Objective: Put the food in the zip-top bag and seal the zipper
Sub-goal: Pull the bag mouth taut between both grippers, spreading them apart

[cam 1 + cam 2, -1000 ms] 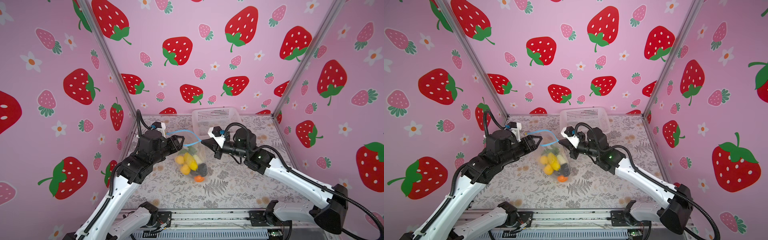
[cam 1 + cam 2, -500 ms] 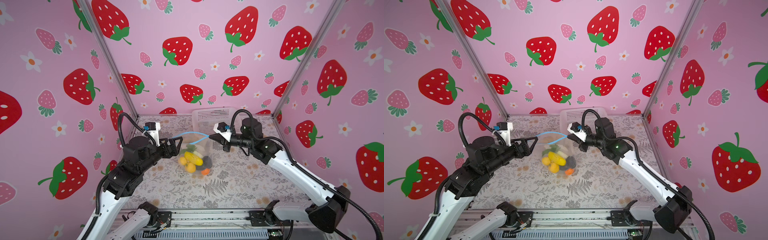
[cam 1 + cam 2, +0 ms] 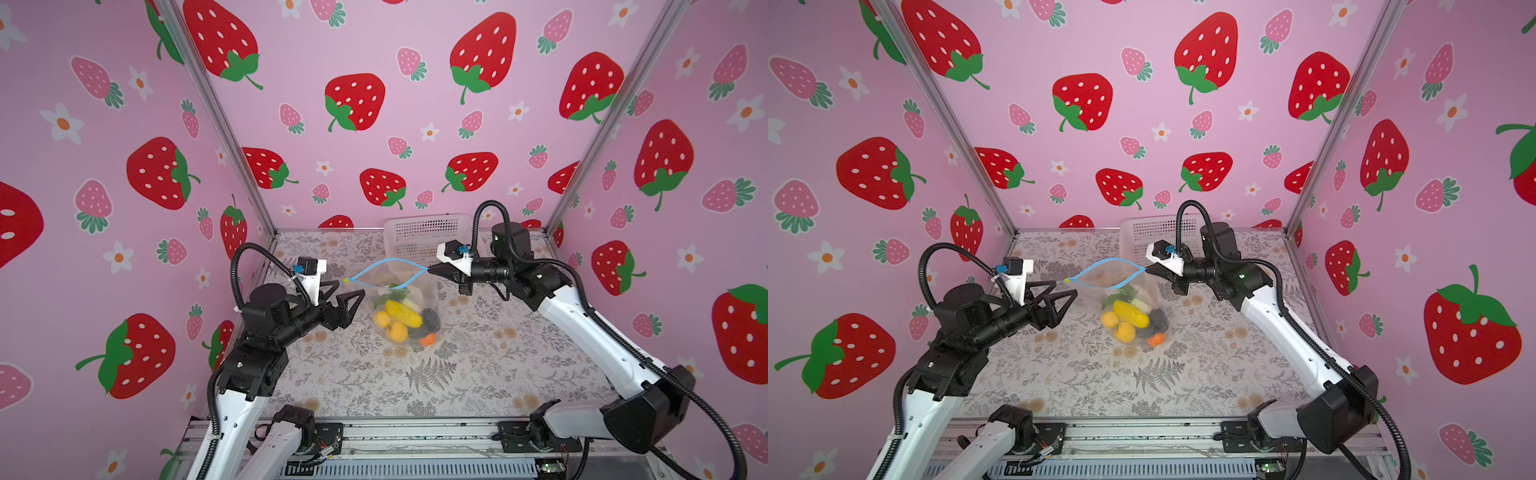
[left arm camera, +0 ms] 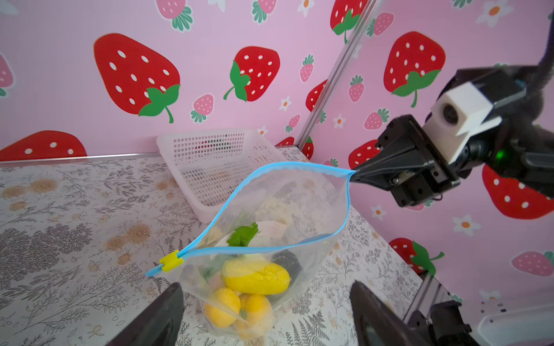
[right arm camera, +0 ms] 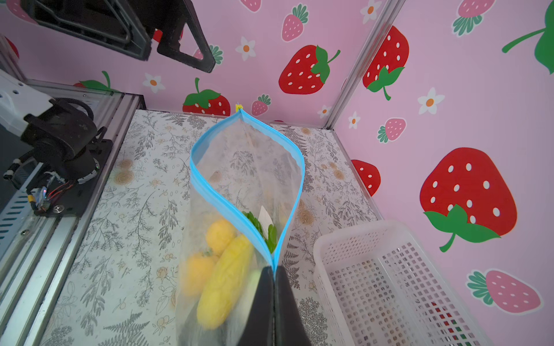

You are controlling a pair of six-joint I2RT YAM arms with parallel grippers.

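Observation:
The zip-top bag [image 3: 424, 291] hangs by one top corner from my right gripper [image 3: 430, 270], which is shut on the end of the light-blue zipper [image 3: 390, 259]. The bag's mouth gapes open. The food [image 3: 399, 318], yellow, orange, dark and green pieces, lies in the bag's bottom down at the table. The yellow tab [image 4: 171, 261] sits at the free end of the zipper. My left gripper [image 3: 351, 288] stands open just short of that tab, touching nothing. In the right wrist view my right gripper [image 5: 274, 269] pinches the strip above the food [image 5: 224, 278].
A white perforated basket [image 3: 428, 232] stands at the back, right behind the bag and below my right wrist. Pink strawberry walls close the floral table [image 3: 457, 374] on three sides, and a metal rail [image 3: 415, 436] runs along the front edge.
My left gripper has opened, let go of the zipper's tab end and drawn back to the left. My right gripper has carried its bag corner back and to the right.

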